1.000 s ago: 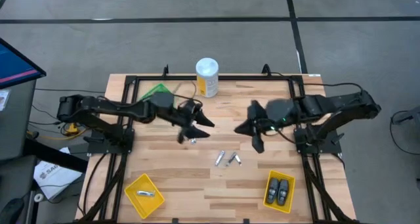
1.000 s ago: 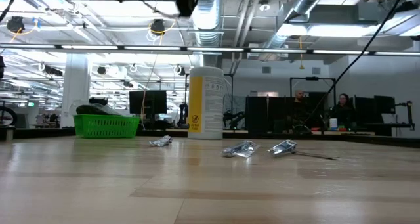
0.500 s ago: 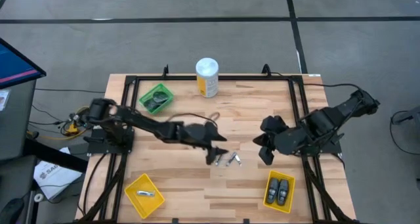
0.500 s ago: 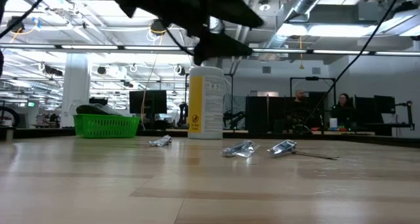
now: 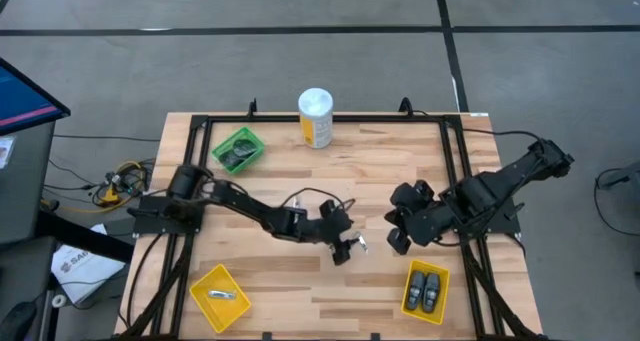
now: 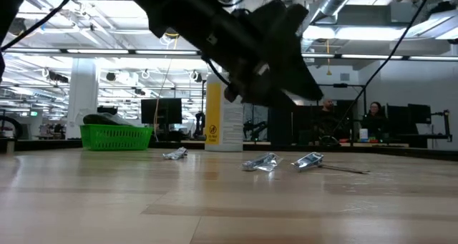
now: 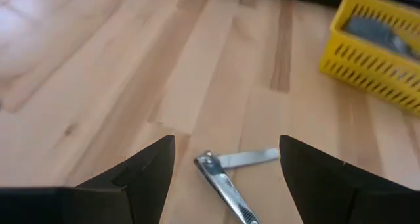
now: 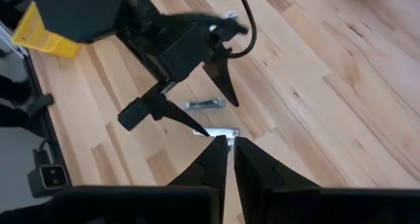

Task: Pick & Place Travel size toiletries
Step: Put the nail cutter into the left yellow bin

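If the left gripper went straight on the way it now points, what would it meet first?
Most likely the silver nail clippers: two crossed pieces lie on the table directly between the open fingers of the left gripper. How much gap remains above them is unclear.

Left gripper point(image 7: 226, 159) spread; right gripper point(image 8: 229, 150) closed.

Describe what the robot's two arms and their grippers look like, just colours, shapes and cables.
Both arms are black, jointed segments on black frame mounts. The left gripper and right gripper each end in two dark fingers, broad at the base and tapering to points. Thin black cables loop along the left arm and right arm.
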`<state>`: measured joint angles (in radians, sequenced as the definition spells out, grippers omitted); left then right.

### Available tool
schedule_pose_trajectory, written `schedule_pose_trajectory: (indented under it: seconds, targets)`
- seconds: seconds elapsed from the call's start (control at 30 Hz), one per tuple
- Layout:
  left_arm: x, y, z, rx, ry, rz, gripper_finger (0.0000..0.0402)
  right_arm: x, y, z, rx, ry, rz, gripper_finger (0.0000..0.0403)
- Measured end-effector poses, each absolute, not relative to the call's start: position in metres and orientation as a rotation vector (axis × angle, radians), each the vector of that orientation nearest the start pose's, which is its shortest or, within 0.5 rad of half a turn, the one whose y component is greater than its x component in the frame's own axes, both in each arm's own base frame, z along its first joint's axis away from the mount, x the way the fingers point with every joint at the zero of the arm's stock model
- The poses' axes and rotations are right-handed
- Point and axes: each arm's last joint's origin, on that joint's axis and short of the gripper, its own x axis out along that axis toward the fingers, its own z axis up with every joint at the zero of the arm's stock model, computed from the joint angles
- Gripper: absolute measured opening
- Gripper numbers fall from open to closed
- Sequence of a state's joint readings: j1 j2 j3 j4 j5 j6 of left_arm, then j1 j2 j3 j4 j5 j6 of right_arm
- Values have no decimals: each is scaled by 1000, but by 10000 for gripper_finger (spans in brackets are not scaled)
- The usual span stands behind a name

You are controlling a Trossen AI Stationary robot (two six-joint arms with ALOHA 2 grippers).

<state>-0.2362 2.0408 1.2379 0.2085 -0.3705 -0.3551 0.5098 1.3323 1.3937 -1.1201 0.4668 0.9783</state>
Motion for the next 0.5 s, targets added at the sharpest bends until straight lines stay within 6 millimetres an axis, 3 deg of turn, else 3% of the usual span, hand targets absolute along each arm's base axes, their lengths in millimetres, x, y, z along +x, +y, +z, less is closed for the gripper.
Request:
schedule_pose_trajectory:
  seconds: [0.2,0.5]
  targets:
    - [426,-105,128,-87,560,288,264,219,108,353,405,844,-402,30]
    - [433,-108,96,-50,618,300,264,219,108,353,398,848,-400,31]
